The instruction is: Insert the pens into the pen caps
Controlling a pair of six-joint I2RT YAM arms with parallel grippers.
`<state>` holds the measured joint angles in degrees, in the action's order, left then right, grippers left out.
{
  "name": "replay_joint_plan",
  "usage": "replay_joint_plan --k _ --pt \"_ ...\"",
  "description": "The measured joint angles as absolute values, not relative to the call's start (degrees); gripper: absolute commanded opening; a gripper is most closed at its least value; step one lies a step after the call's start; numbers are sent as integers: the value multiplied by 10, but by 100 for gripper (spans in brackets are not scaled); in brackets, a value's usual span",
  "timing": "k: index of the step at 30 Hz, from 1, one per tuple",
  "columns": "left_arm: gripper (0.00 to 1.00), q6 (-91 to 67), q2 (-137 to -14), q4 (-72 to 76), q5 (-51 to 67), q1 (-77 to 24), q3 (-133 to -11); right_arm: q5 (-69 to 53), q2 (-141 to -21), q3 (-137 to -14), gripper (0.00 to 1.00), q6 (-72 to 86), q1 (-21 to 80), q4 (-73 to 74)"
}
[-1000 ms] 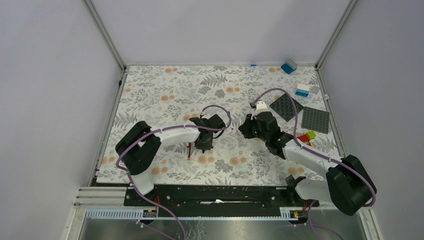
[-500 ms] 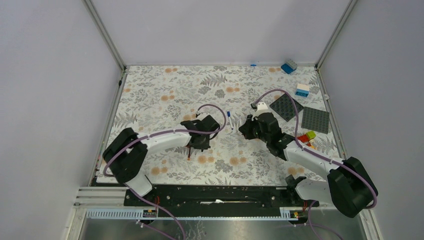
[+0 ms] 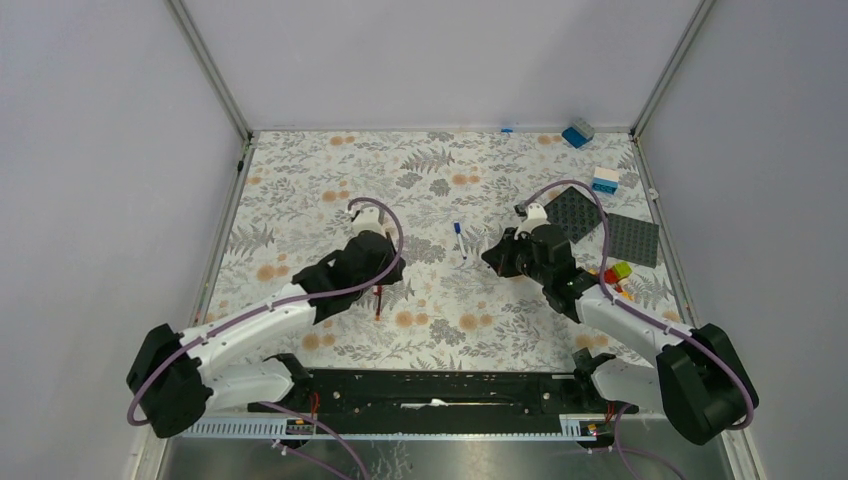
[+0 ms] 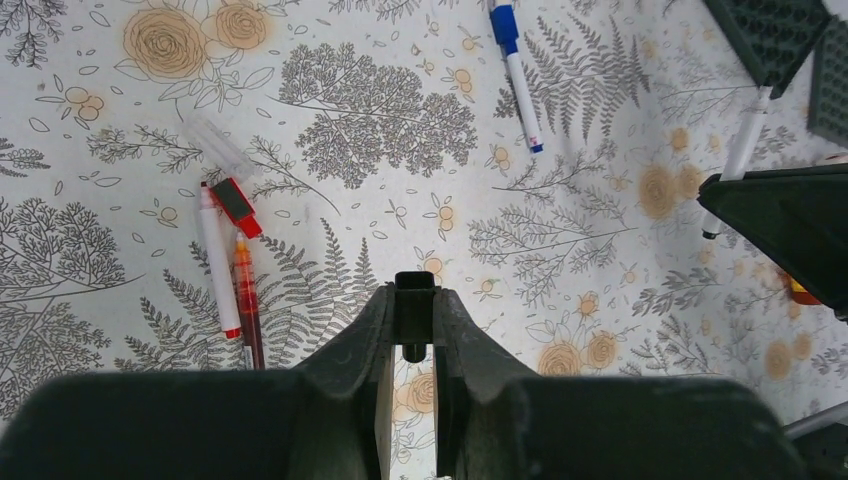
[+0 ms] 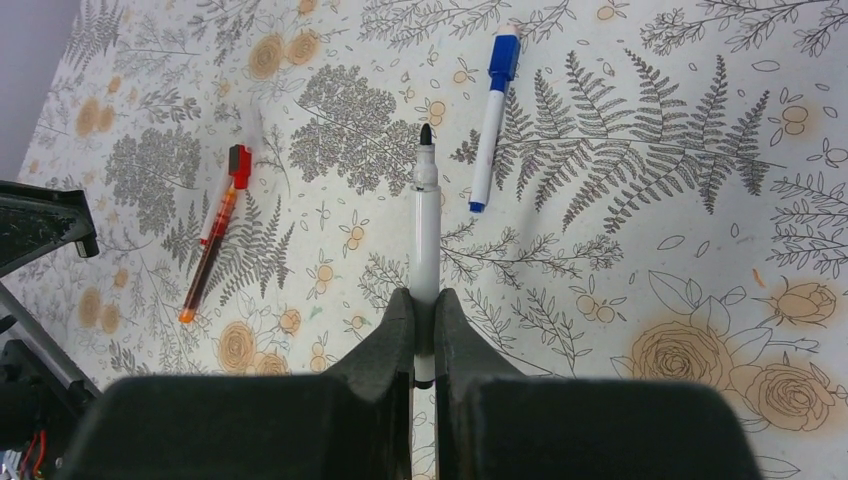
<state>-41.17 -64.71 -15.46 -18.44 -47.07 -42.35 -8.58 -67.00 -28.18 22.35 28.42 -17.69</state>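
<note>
left gripper [image 4: 413,303] is nearly shut, its fingers pinching a small black pen cap [image 4: 413,283] that sticks out a little past the fingertips, held above the floral cloth [image 3: 300,190]. right gripper [image 5: 425,298] is clamped tight on a white pen [image 5: 427,215], whose barrel runs straight out from between the fingers with its bare black tip forward. in the top view the two grippers hang well apart over the middle of the table and face each other, so cap and pen tip do not touch.

between them on the cloth lies a blue-ended pen [image 3: 459,238], on its own. just beside the left gripper two more thin pens lie side by side: a white-barrelled pen [image 4: 215,265] and a red-orange pen [image 4: 247,295]. a short red cap [image 4: 237,200] sits just at their ends, and whether it is seated on either one i cannot tell.

further out, behind the right arm, are two grey studded plates [image 3: 630,240] and a small cluster of red and green bricks [image 3: 612,273]. a white-and-blue brick [image 3: 604,180] and a blue brick [image 3: 577,133] sit toward the far right corner.
</note>
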Motion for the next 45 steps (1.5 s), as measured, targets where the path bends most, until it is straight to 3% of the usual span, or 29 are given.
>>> replay_joint_plan --k 12,26,45 --pt "0 -451 -521 -6 -161 -431 -314 -99 -610 -245 0 244 284 -228" --pt "0 -499 -545 203 19 -385 -298 -206 -606 -243 0 255 324 -318" --pt "0 -526 -546 352 103 -384 -274 -297 -644 -310 0 248 399 -319"
